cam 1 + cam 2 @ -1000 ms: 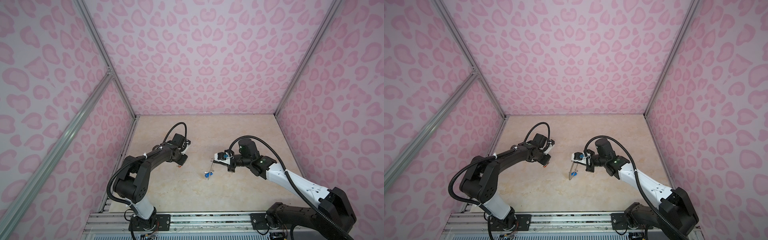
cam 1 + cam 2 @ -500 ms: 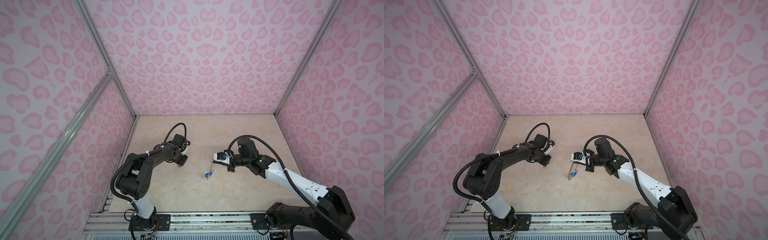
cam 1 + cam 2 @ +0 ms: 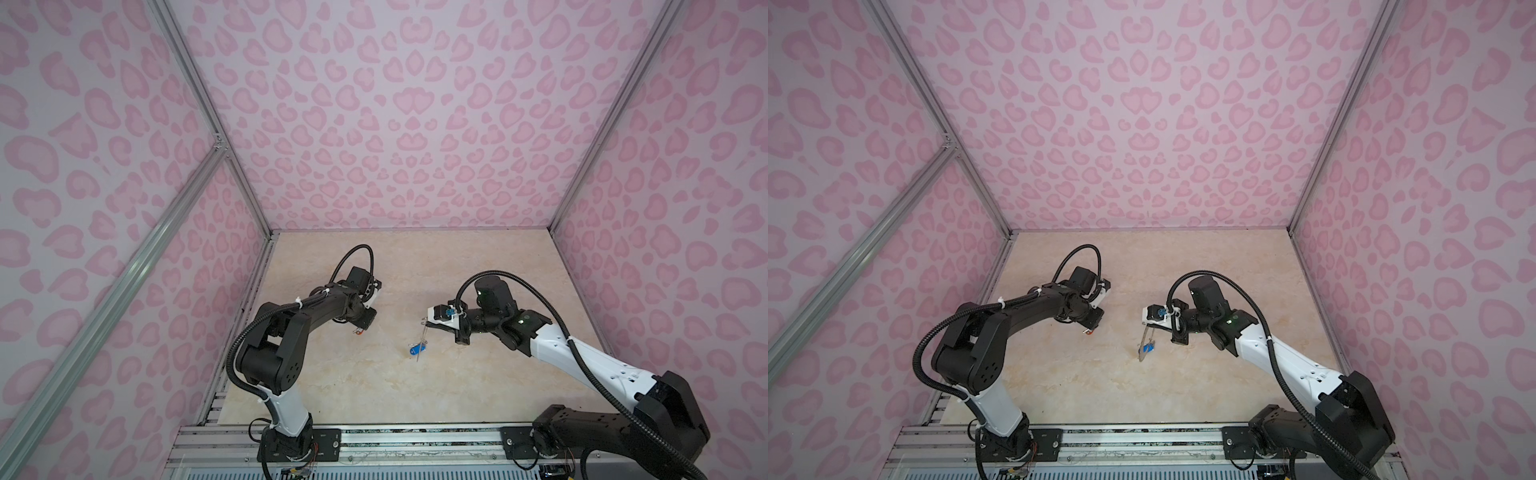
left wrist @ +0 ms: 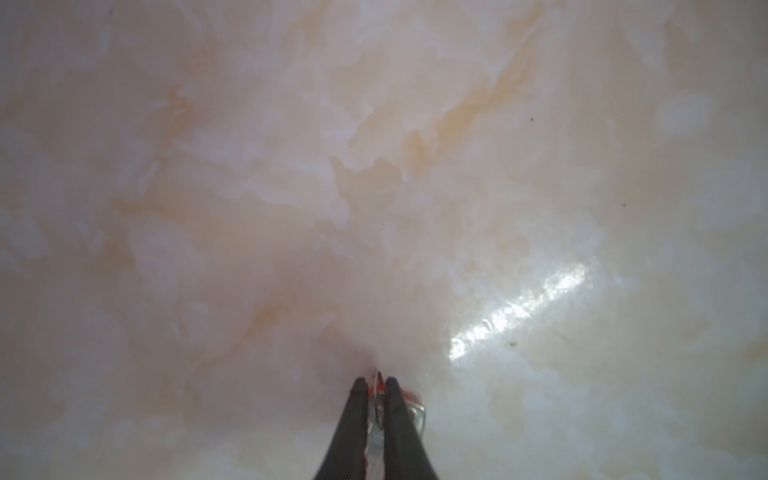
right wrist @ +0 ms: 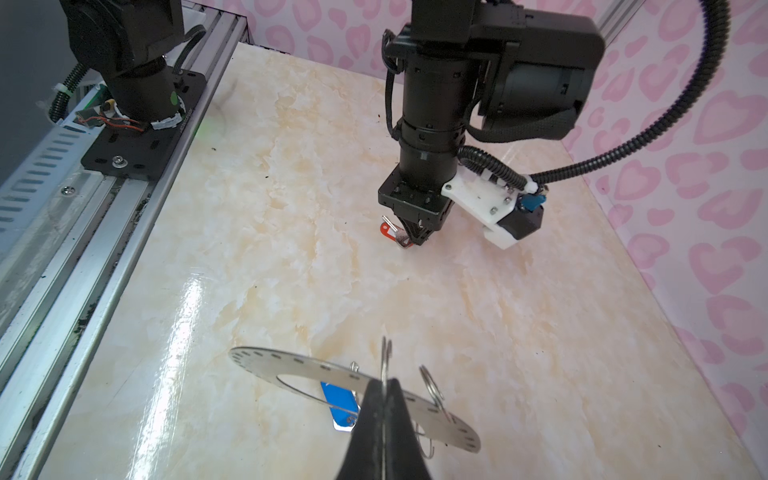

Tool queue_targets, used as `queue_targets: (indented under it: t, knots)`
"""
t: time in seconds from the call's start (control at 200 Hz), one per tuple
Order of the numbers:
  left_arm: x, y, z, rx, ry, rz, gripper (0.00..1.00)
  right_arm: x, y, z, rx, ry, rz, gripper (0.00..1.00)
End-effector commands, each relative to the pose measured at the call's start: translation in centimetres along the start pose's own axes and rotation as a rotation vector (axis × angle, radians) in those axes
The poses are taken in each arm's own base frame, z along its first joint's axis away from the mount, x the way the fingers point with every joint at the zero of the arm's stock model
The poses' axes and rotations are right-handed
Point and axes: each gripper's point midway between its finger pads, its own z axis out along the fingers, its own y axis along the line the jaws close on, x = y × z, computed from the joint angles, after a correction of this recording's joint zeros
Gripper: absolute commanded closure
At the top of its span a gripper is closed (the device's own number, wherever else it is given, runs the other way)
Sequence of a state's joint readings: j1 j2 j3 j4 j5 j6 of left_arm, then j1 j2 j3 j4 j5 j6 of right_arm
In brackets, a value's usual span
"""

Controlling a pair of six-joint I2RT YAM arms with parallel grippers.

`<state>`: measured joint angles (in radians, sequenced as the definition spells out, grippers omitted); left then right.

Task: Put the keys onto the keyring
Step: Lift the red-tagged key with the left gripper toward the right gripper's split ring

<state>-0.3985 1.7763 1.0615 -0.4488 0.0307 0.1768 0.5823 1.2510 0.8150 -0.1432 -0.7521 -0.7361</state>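
Note:
On the marble table (image 3: 374,395) lies the red-tagged key (image 5: 390,232), and my left gripper (image 5: 415,239) points down on it. In the left wrist view the left gripper (image 4: 375,382) is closing on that key (image 4: 417,409), silver metal showing between the black fingers. My right gripper (image 5: 384,384) is shut on a thin wire loop at the edge of the keyring (image 5: 291,365), a flat grey disc held above the table. The blue-tagged key (image 5: 338,401) hangs under the disc. In both top views the keyring (image 3: 424,332) (image 3: 1145,332) shows edge-on with the blue-tagged key (image 3: 415,350) (image 3: 1147,348) below it.
Pink patterned walls close in the back and both sides. An aluminium rail (image 3: 374,440) with both arm bases runs along the front edge. A second wire loop (image 5: 430,384) stands on the disc's rim next to my right fingers.
The left jaws have closed in on the red-tagged key on the table. The right arm holds the keyring in the same place.

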Motion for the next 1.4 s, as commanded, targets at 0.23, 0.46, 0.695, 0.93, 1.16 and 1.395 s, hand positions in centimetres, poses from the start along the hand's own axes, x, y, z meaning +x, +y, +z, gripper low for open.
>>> queue_targets:
  t: [0.23, 0.46, 0.695, 0.93, 1.16, 1.395]
  knots:
    - [-0.4, -0.8, -1.4, 0.041, -0.038, 0.030, 0.97, -0.2, 0.1, 0.0, -0.001, -0.017, 0.000, 1.00]
    - [-1.6, -2.1, -6.0, 0.081, -0.190, 0.110, 0.97, -0.9, 0.0, 0.0, 0.010, -0.028, 0.004, 1.00]
    - [-2.2, -5.4, -12.0, 0.148, -0.408, 0.268, 0.97, -1.6, 0.5, 0.2, 0.019, -0.006, -0.032, 1.00]
    - [-2.1, -9.7, -17.7, 0.264, -0.634, 0.438, 0.97, -2.7, 1.3, 0.8, 0.012, -0.004, -0.076, 1.00]
    - [-0.8, -11.5, -20.2, 0.325, -0.725, 0.504, 0.97, -3.3, 2.0, 1.6, 0.002, 0.002, -0.099, 1.00]
    - [-0.1, -12.5, -21.7, 0.364, -0.765, 0.541, 0.97, -3.6, 2.2, 2.3, 0.006, 0.001, -0.114, 1.00]
